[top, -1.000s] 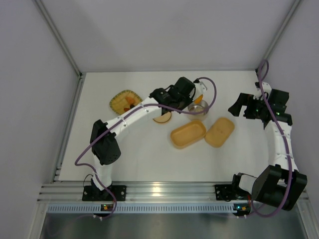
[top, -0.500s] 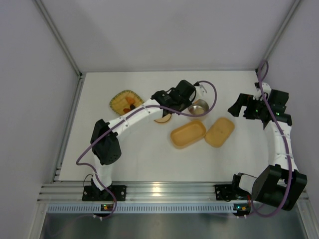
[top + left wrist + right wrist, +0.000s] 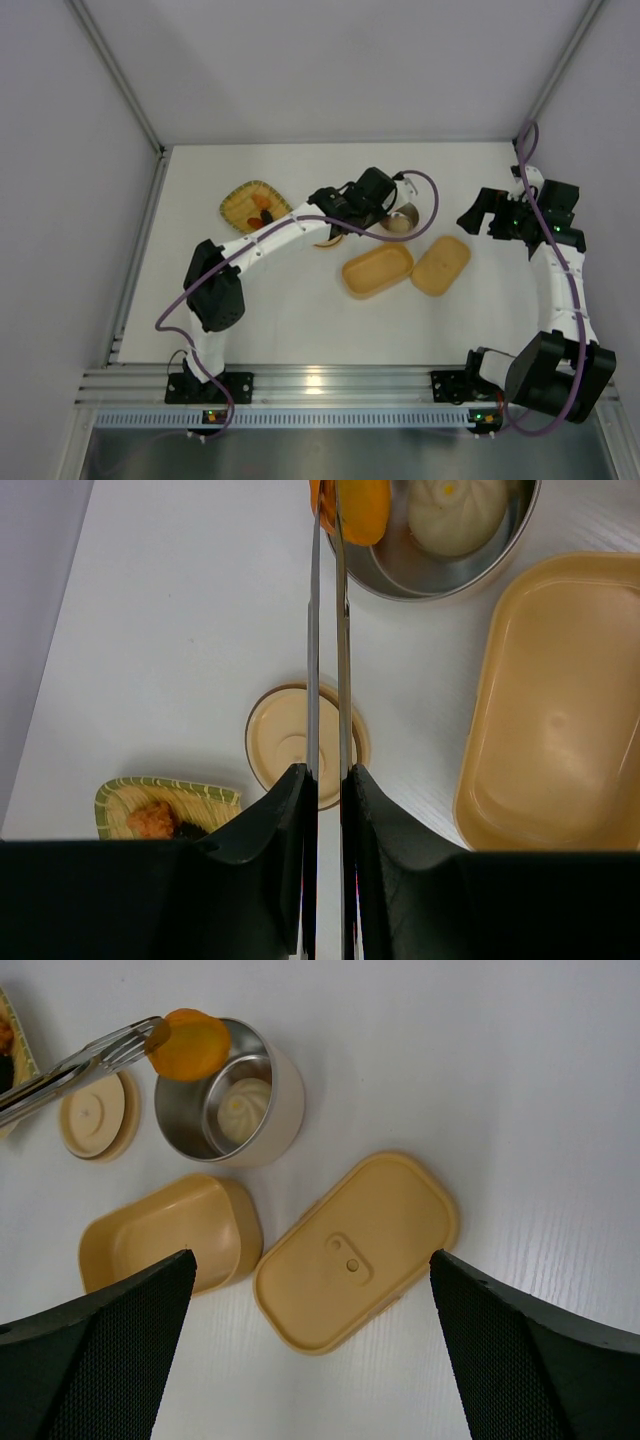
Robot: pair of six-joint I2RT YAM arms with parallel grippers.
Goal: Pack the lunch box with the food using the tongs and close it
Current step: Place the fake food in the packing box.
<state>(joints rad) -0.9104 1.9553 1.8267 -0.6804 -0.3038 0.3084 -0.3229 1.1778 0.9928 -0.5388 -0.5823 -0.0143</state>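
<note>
Shows left tool (image 3: 325, 780) pinching the tongs (image 3: 325, 660), orange food piece (image 3: 355, 505) clamped above the steel bowl (image 3: 400, 580), empty lunch box (image 3: 560, 710) alongside, roughly parallel, toward the arm bases.

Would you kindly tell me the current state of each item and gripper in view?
lunch box: open, empty.
lunch box lid: off, flat beside the box.
steel bowl: uncovered, bun inside.
round lid: off, on the table.
tongs: pinched on an orange piece.
woven tray: holding food.
left gripper: shut on the tongs.
right gripper: open, empty.
</note>
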